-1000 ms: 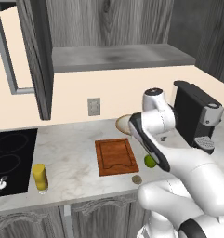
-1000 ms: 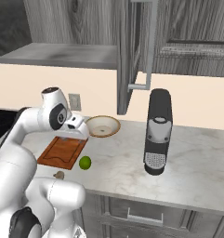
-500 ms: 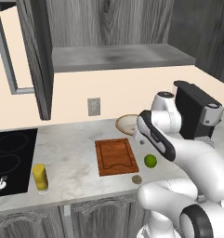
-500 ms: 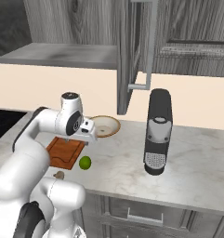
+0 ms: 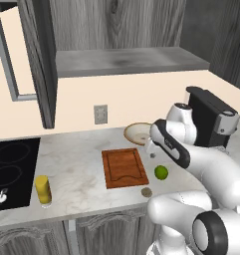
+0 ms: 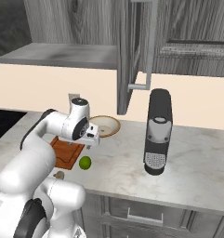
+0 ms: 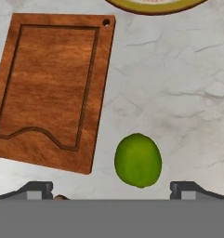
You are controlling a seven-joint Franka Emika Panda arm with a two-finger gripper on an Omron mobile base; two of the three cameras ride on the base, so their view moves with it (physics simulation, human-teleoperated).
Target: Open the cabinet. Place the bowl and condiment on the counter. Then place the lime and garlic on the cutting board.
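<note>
Scanning from the left of the counter [image 5: 76,164], I see the condiment [image 5: 42,189] already standing upright near the front edge beside the black cooktop [image 5: 12,169], well clear of everything else. Next comes the cutting board [image 5: 124,167], lying flat and bare, its groove facing up. Beyond its right edge sits the lime [image 5: 161,172], apart from the board on the stone, and the garlic [image 5: 147,191] rests nearer the front edge, just below the board's right corner. The bowl [image 5: 137,133] sits further back by the wall, and the cabinet [image 5: 39,60] door hangs open above. My gripper [image 7: 111,186] hovers over the lime with its fingers [image 7: 36,188] spread as wide as they go, holding nothing, and in the hand view the lime lies between them, a little right of centre. I judge the lime to be light, firm and glossy, so it is likely to roll or squirt out if I pinch it off-centre; I want my pads across its widest middle, squarely either side. The garlic looks small, flattish and low, light but easy to miss, so I would come down close to the counter and close across its broadest part.
</note>
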